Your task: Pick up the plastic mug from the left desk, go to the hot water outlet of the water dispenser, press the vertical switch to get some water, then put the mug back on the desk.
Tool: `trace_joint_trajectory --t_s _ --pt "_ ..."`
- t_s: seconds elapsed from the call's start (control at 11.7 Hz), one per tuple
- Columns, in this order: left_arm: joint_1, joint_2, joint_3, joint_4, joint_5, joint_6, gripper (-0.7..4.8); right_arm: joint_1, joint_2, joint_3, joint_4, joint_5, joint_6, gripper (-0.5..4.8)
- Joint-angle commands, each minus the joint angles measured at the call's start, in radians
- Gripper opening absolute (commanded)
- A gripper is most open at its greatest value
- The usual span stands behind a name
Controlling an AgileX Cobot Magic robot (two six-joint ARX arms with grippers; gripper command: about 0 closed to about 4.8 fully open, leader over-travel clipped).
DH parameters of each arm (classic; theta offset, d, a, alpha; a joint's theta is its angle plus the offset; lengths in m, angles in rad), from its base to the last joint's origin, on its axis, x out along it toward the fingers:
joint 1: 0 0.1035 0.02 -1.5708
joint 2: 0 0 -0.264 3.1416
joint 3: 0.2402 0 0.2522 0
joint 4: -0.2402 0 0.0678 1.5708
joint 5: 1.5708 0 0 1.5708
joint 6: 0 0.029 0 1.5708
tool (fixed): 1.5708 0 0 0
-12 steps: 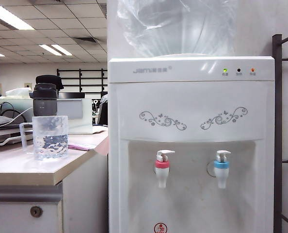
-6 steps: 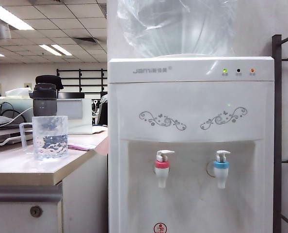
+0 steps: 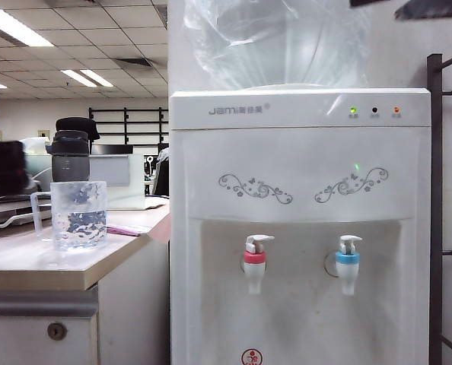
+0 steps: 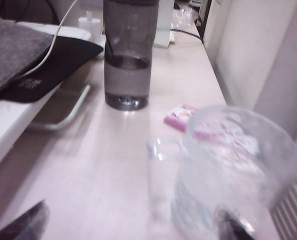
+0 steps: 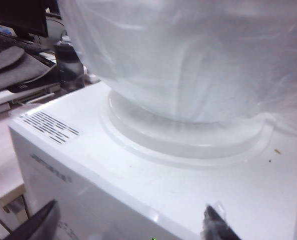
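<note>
Plastic mug stands upright on the left desk in the exterior view, near the desk's front edge, with its mouth up and its clear loop handle sticking out toward the left of the view. A little water seems to lie in its base, though the dimpled wall makes that hard to judge. Just behind it rises a dark grey lidded tumbler. A blurred dark shape at the far left edge is the left gripper, close to the mug. To the right stands the water dispenser carrying a big clear bottle; the hot water outlet with its pink-red collar points its nozzle down, the vertical switch on top of it.

From the left wrist view, the left gripper hangs over the desk with its fingers spread wide and nothing between them; the mug sits just ahead, beside one fingertip. The tumbler stands farther back, holding liquid partway up.

From the right wrist view, the right gripper hovers above the dispenser's top, jaws wide apart and holding nothing, facing the bottle.
</note>
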Motion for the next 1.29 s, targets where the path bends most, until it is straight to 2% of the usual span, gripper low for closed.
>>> trace_joint_trajectory --t_s 0.09,0.6,0.86,0.94,1.03,1.12,1.2,1.29 --pt "0.001 0.253 0.227 0.024 -0.094 0.004 4.79 0.0 0.046 0.003 0.048 0.002 -0.003 3.73" --pt "0.008 0.422 0.379 0.021 -0.096 0.03 4.79 0.0 0.047 0.002 0.033 0.002 -0.003 3.73" --pt "0.017 0.428 0.38 0.023 -0.096 0.03 4.79 0.0 0.047 -0.008 0.034 0.002 -0.003 3.73" --pt "0.018 0.428 0.38 0.025 -0.095 0.03 4.63 0.0 0.047 -0.008 0.033 0.002 -0.003 3.73" --pt "0.018 0.428 0.38 0.025 -0.083 0.03 2.47 0.0 0.047 -0.008 0.04 0.002 -0.003 3.73" --pt "0.018 0.428 0.38 0.025 -0.06 0.03 0.71 0.0 0.047 -0.008 0.04 0.002 -0.003 3.73" --pt "0.017 0.428 0.38 0.025 -0.04 0.03 0.12 0.0 0.047 -0.008 0.041 0.002 -0.003 3.73" --pt "0.017 0.428 0.38 0.025 -0.04 0.03 -0.06 0.0 0.047 -0.008 0.041 0.002 -0.003 3.73"
